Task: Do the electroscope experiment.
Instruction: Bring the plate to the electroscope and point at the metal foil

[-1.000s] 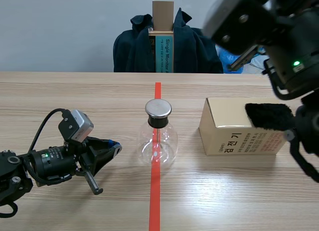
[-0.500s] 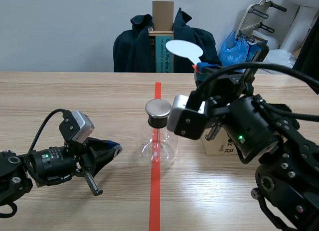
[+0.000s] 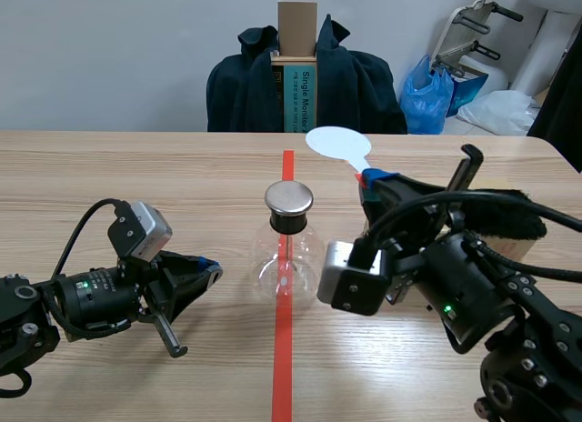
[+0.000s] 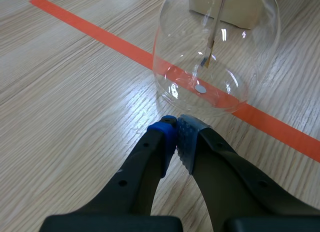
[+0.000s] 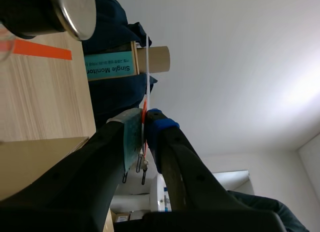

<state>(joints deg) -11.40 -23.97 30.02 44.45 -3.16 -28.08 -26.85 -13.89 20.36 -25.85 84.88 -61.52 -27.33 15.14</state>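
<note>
The right gripper (image 3: 371, 179), clamped on the white disc paddle (image 3: 336, 143), has dropped lower beside the flask (image 3: 287, 258); the left gripper (image 3: 209, 268) stays closed, unmoved

A light wooden table (image 3: 136, 167) fills the scene view from the lower edge to about two thirds of the way up. An orange-red tape line (image 3: 283, 367) runs down its centre, from the bottom of the frame toward the far edge. On that line, at mid-frame, stands a round glass flask (image 3: 287, 258) with a metal cap (image 3: 289, 198), upright. Right of centre sits a cardboard box (image 5: 40, 167), largely hidden, apart from the flask.
</note>
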